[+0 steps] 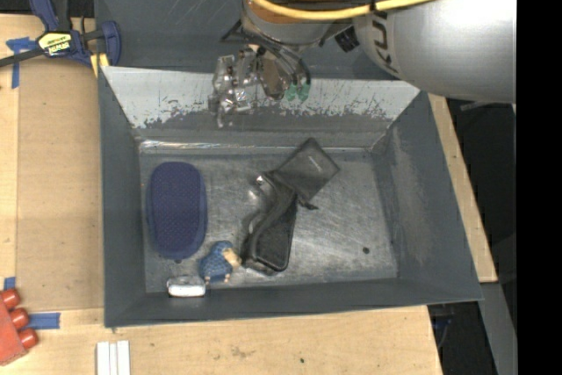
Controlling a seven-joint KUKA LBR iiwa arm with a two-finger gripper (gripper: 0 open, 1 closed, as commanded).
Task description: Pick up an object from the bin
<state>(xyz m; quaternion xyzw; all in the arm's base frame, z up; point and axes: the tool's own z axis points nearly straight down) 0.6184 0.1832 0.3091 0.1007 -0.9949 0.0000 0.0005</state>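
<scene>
Step in hand: approach, judged from the pose; nothing is picked yet.
Gripper (pixel 234 101): hangs over the far sloping wall of the bin (pixel 121 189), above and behind the things on the floor.
Gripper state: cannot be told from this view; no bin thing shows in it.
Candidate nearest: black angular thing (pixel 279 219), mid-floor, with a flat flap pointing towards the far wall and a longer body running towards the near wall. Whether flap and body are one piece or two touching pieces cannot be told.
Blue oval pad (pixel 176 211): lies flat on the left of the floor, well apart from the gripper.
Small blue-and-tan figure (pixel 217 262): near-left floor, just beside the lower end of the black thing.
Small white piece (pixel 185 286): near-left corner, close against the near wall, just beside the figure.
Count: one black thing (counted as one), one blue pad, one figure, one white piece; four in all.
Advice for the step: bring the gripper away from the far wall before descending, so it clears the slope. The black body looks the best target: it sits in open floor on its right side and looks narrow enough to straddle crosswise.
Risk: the white piece sits too close to the wall for a clean descent.
</scene>
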